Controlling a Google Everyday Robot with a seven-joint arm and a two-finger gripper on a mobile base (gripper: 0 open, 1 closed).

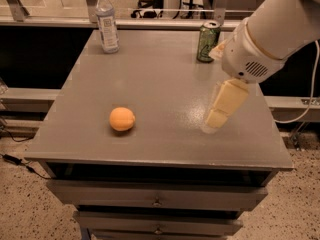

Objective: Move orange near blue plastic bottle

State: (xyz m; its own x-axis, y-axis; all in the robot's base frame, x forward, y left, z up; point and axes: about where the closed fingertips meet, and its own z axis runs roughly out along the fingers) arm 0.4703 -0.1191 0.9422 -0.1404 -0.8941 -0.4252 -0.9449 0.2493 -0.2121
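Observation:
The orange lies on the grey table, front left of centre. The blue plastic bottle stands upright at the table's back left corner, clear bluish with a white cap and pale label. My gripper hangs from the white arm that reaches in from the upper right. It points down over the right half of the table, well to the right of the orange and apart from it. It holds nothing that I can see.
A green soda can stands at the back right of the table, just behind the arm. The table has drawers below its front edge. A railing and a dark gap lie behind the table.

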